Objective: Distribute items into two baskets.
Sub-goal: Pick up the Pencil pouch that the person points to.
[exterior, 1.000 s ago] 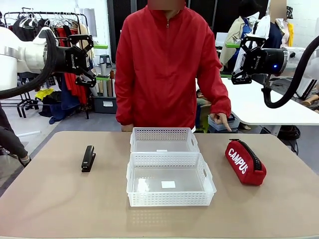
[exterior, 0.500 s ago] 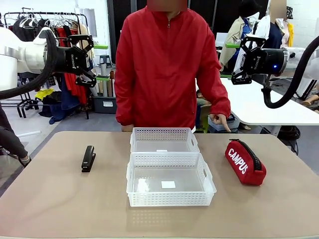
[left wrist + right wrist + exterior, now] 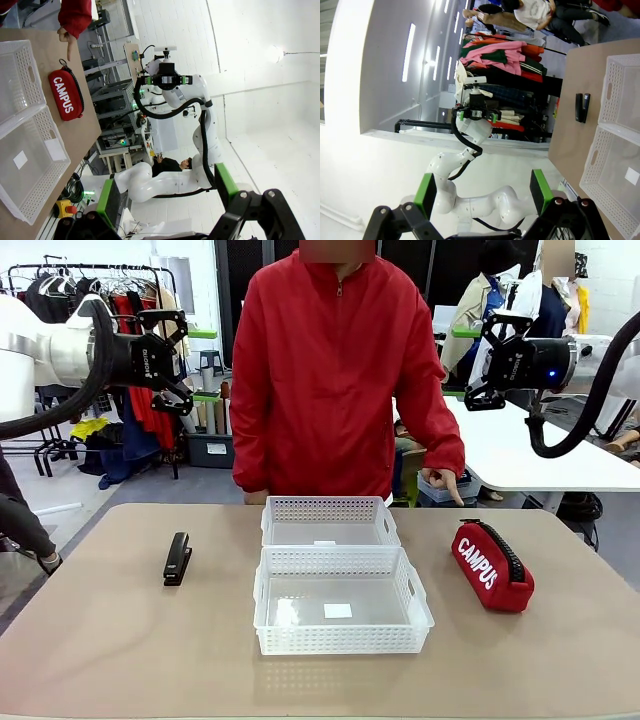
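Two white lattice baskets stand end to end at the table's middle, the near basket [image 3: 342, 601] and the far basket [image 3: 329, 522]; both hold only a small white label. A slim black stapler [image 3: 177, 558] lies on the table to their left. A red "CAMPUS" pouch [image 3: 492, 566] lies to their right. My left gripper [image 3: 173, 348] hangs open high at the left, well above the table. High at the right, my right gripper [image 3: 486, 350] is open too. The left wrist view shows the pouch [image 3: 66, 95] and the baskets [image 3: 30, 160]. The right wrist view shows the stapler [image 3: 581, 107] and a basket [image 3: 620, 177].
A person in a red jacket [image 3: 335, 380] stands at the far side, one hand [image 3: 440, 480] reaching over the table edge, a finger pointing toward the pouch. Bare tabletop [image 3: 120, 640] surrounds the baskets. A clothes rack and another white table stand behind.
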Robot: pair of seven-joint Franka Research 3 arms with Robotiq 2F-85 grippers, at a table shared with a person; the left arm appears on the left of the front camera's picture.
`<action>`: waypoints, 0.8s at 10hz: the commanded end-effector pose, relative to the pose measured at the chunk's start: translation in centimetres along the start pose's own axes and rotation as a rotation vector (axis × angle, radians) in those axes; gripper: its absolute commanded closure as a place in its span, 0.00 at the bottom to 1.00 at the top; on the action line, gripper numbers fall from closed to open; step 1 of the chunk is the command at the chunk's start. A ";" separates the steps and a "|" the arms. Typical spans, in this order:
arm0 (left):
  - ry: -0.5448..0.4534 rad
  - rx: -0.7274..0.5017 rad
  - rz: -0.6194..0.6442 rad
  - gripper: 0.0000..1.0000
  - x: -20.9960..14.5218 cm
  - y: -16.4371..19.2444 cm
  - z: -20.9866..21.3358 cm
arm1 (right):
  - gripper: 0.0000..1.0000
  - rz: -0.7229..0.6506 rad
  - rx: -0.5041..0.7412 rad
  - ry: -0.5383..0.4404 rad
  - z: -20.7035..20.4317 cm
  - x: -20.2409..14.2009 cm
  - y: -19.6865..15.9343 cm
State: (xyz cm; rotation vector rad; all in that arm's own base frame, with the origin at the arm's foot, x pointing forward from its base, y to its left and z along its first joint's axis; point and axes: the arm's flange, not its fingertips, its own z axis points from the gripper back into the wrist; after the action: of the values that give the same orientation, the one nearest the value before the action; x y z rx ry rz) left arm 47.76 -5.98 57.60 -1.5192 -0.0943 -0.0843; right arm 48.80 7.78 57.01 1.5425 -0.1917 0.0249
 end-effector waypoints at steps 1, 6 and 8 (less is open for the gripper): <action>-0.002 -0.001 -0.002 0.00 0.0 -0.1 0.1 | 0.00 -0.018 -0.125 0.030 -0.9 0.4 1.7; -0.002 -0.001 -0.002 0.00 0.0 -0.1 0.1 | 0.00 -0.066 -0.680 0.114 -1.9 0.0 3.7; -0.002 -0.001 -0.002 0.00 0.0 -0.1 0.1 | 0.00 -0.072 -0.925 0.082 0.0 0.5 2.8</action>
State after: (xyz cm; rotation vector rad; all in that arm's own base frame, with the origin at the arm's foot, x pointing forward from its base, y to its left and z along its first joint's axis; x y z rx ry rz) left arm 47.76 -5.97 57.58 -1.5191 -0.0942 -0.0840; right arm 48.29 8.00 59.32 0.7409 -0.0737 -0.0190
